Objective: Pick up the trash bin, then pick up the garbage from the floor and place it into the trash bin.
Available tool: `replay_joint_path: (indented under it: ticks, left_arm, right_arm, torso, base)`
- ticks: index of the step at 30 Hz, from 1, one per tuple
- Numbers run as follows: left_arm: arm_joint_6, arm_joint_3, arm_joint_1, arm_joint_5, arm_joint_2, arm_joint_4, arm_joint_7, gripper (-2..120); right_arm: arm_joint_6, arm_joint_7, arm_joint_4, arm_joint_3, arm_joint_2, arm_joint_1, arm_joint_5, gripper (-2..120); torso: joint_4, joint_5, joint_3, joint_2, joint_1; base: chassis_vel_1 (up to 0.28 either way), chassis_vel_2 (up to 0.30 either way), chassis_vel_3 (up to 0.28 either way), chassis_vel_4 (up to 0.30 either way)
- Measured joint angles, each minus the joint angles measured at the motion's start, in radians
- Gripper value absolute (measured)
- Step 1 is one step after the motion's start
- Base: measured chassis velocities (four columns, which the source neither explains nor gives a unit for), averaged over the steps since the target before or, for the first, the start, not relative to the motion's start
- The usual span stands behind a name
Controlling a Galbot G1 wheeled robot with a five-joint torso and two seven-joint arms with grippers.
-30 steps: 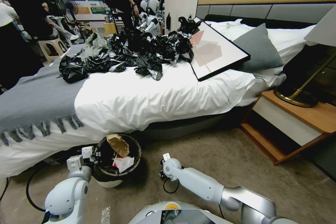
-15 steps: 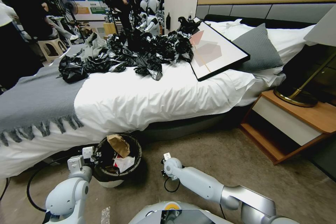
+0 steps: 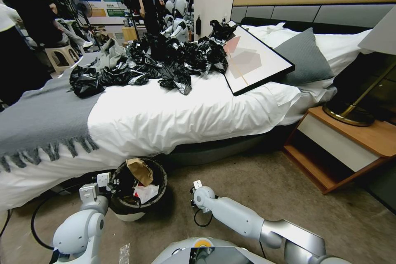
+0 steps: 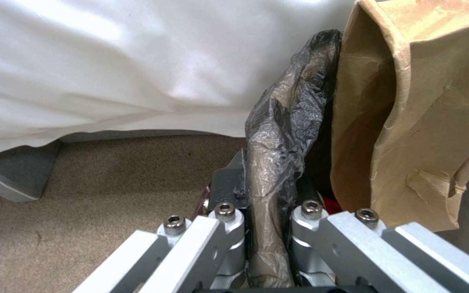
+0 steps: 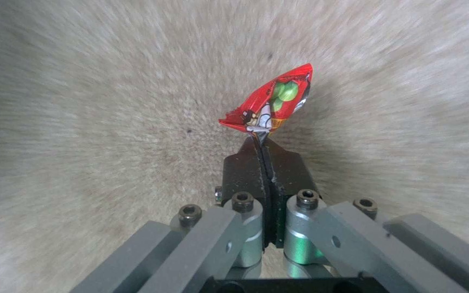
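Beside the bed (image 3: 173,115), on the carpet, stands the trash bin (image 3: 138,198), a brown paper bag (image 3: 140,171) and white tissue inside. From the head, the left end effector (image 3: 103,181) sits at its rim; the left wrist view reveals its fingers clamped on the dark liner (image 4: 278,162). The right wrist view shows the right end effector (image 5: 264,142) closed on a red wrapper (image 5: 272,108) over carpet.

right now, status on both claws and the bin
Left claw shut on trash bin rim, beside the bed. Right claw shut on red wrapper, over carpet. Nothing in the way.
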Motion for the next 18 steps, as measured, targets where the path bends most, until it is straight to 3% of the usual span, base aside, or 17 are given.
replay_joint_path:
  ticks: [3, 7, 9, 11, 13, 18]
  left_arm:
    - [0.000, -0.001, 0.002, 0.000, 0.002, -0.007, 0.000, 3]
    - [0.000, -0.003, 0.003, -0.004, 0.005, -0.015, -0.001, 3]
    - [0.000, -0.001, 0.001, -0.003, 0.005, -0.013, 0.002, 3]
    - [0.000, -0.001, 0.000, -0.002, 0.005, -0.011, 0.002, 3]
    - [0.000, 0.003, -0.004, 0.002, 0.004, -0.008, 0.004, 3]
    - [0.000, 0.010, -0.008, 0.007, 0.003, -0.006, 0.006, 3]
  right_arm:
    - [0.000, 0.022, 0.056, -0.004, -0.027, 0.010, 0.032, 0]
    - [0.000, 0.075, 0.181, -0.010, -0.114, 0.035, 0.112, 0]
    - [0.000, 0.096, 0.307, -0.007, -0.214, 0.054, 0.167, 0]
    - [0.000, 0.097, 0.328, -0.005, -0.229, 0.056, 0.172, 0]
    - [0.000, 0.103, 0.425, 0.015, -0.293, 0.061, 0.195, 0]
    - [0.000, 0.103, 0.544, 0.069, -0.359, 0.061, 0.219, 0]
  torso:
    - [0.0003, 0.0003, 0.000, 0.000, 0.000]
    - [0.0002, 0.0003, 0.000, 0.000, 0.000]
    - [0.0003, 0.0003, 0.000, 0.000, 0.000]
    - [0.0001, 0.0002, 0.000, 0.000, 0.000]
    - [0.0001, 0.0004, 0.000, 0.000, 0.000]
    - [0.0003, 0.0005, 0.000, 0.000, 0.000]
  base:
    - [0.000, 0.000, 0.000, 0.000]
    - [0.000, 0.000, 0.000, 0.000]
    - [0.000, 0.000, 0.000, 0.000]
    - [0.000, 0.000, 0.000, 0.000]
    - [0.000, 0.000, 0.000, 0.000]
    - [0.000, 0.000, 0.000, 0.000]
